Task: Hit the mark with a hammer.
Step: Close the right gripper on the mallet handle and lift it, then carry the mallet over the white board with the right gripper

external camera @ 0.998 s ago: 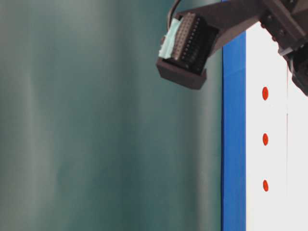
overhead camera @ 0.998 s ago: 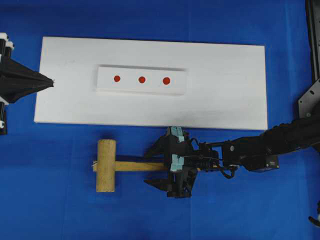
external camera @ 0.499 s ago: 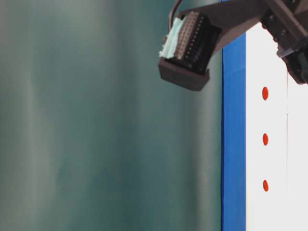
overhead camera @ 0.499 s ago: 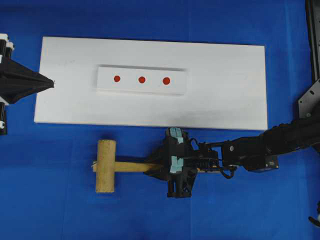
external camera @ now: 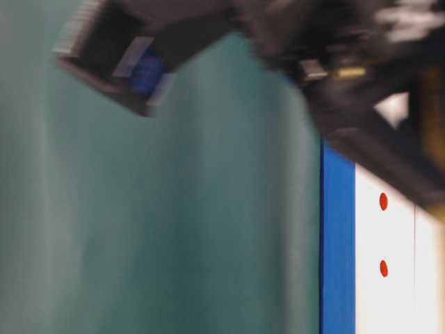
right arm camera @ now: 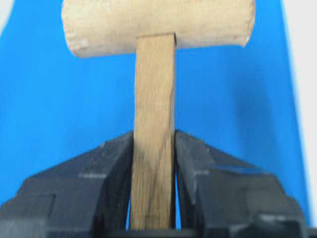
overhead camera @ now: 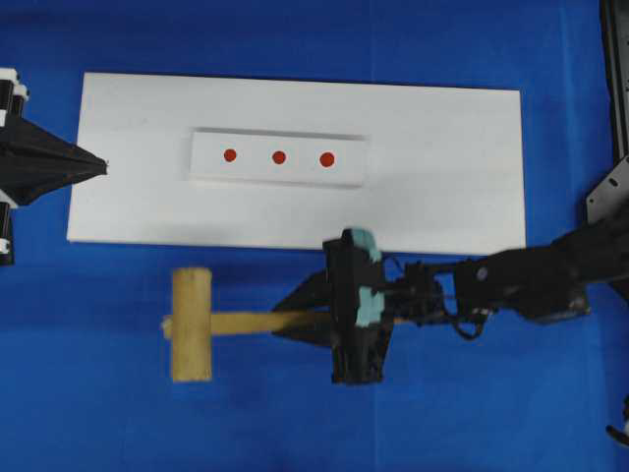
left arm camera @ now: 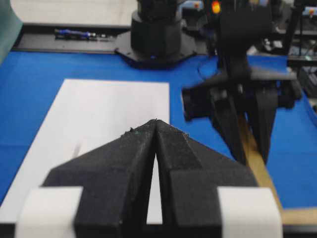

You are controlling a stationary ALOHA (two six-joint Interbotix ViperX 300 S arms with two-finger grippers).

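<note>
The right gripper (overhead camera: 300, 322) is closed on the hammer (overhead camera: 211, 324): in the right wrist view its two black fingers (right arm camera: 116, 163) press against both flat sides of the wooden handle, some way below the head. Seen from above, the hammer lies across the blue cloth (overhead camera: 98, 413) just in front of the white board (overhead camera: 442, 167), with its thick round head on the left and the handle running to the right into the gripper. The head looks a little blurred in this view, and the picture from table level is also very blurred, so I cannot tell from them if the hammer rests on the cloth or is lifted from it. The mark (overhead camera: 327, 158) is the red dot at the right end of a row of three, on a raised white block (overhead camera: 201, 167) in the middle of the board. The two smaller dots (overhead camera: 230, 154) are to its left. The hammer head is well apart from the mark, nearer to the left part of the board. The left gripper (overhead camera: 101, 164) is closed and holds nothing; its fingers (left arm camera: 133, 153) meet in a sharp point at the left edge of the board, well apart from the block and from the hammer.
</note>
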